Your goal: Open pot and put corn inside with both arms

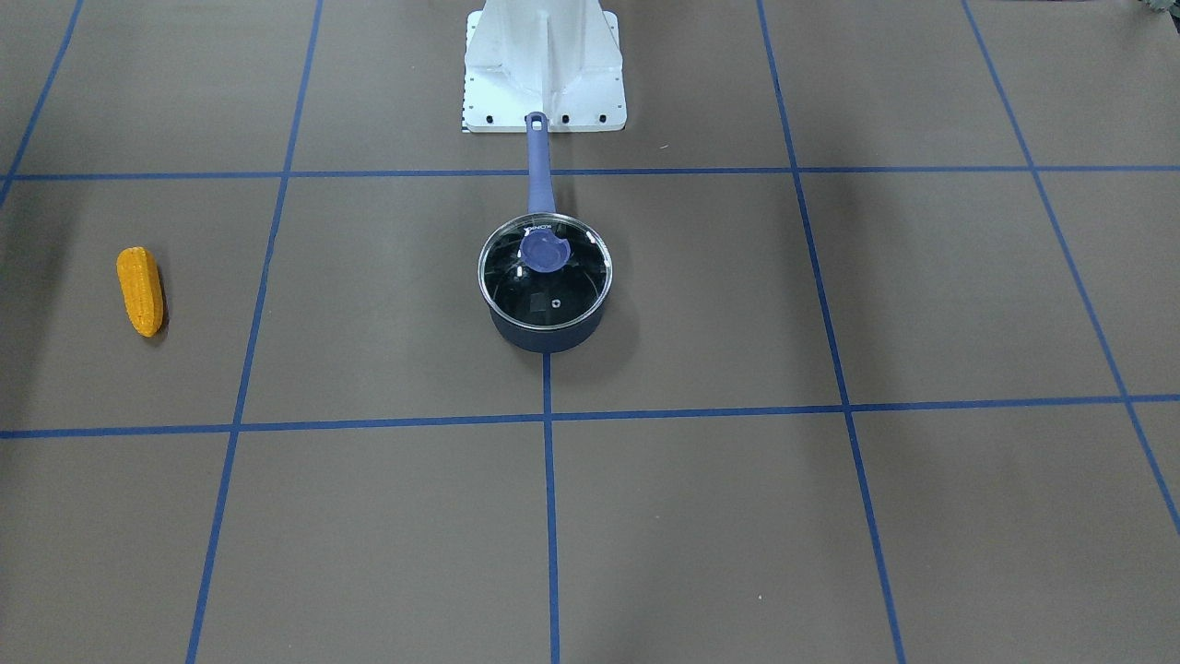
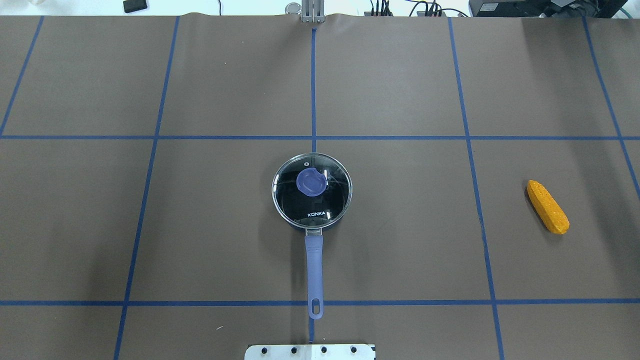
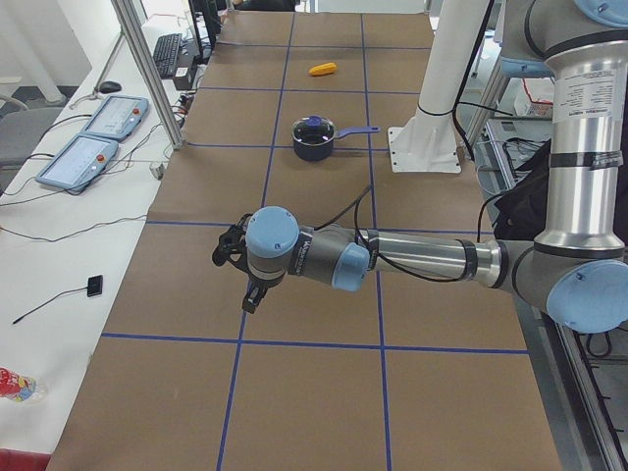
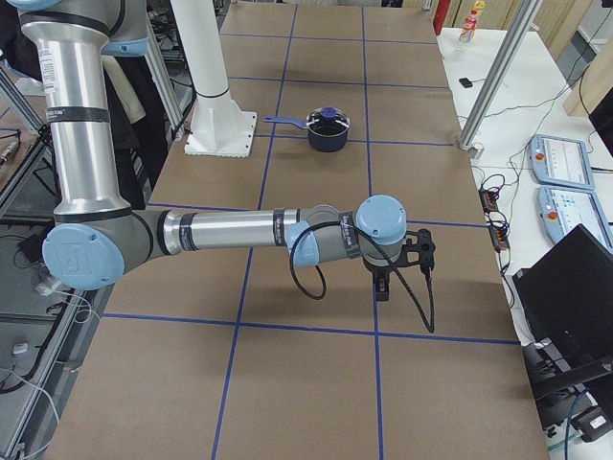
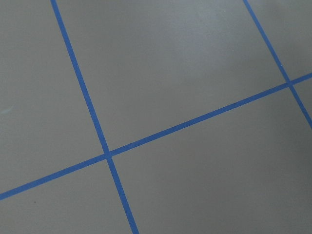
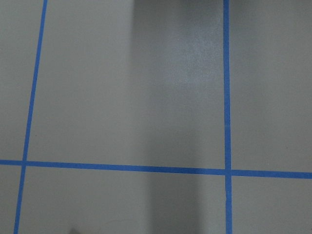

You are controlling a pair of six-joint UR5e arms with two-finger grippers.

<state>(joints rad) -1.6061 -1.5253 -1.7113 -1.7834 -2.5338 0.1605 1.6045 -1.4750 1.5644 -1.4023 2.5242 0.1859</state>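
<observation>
— Any writing to read?

— One word: "KONKA" (image 2: 316, 214), white on the glass lid (image 2: 300, 202), on the side toward the handle. The lid sits on the pot (image 1: 544, 337) and closes it, its purple knob (image 2: 311, 181) on top.

— Where is the pot?

— In the middle of the counter, with its handle pointing at the robot's edge and its tip just short of the white base mount (image 1: 544, 65). The corn (image 2: 547, 206) lies flat well apart from it, toward the counter's end on the robot's right.

— And the grippers?

— The left gripper (image 3: 249, 292) hangs over the counter's end on the robot's left, and the right gripper (image 4: 382, 284) over the opposite end. Both are far from the pot and show only in the side views, so I cannot tell how their jaws stand.

— Anything else around?

— Blue tape lines (image 2: 313, 90) grid the brown surface. Two teach pendants (image 3: 103, 118) and a keyboard (image 3: 167, 49) lie on a white bench beyond the operators' edge.
</observation>
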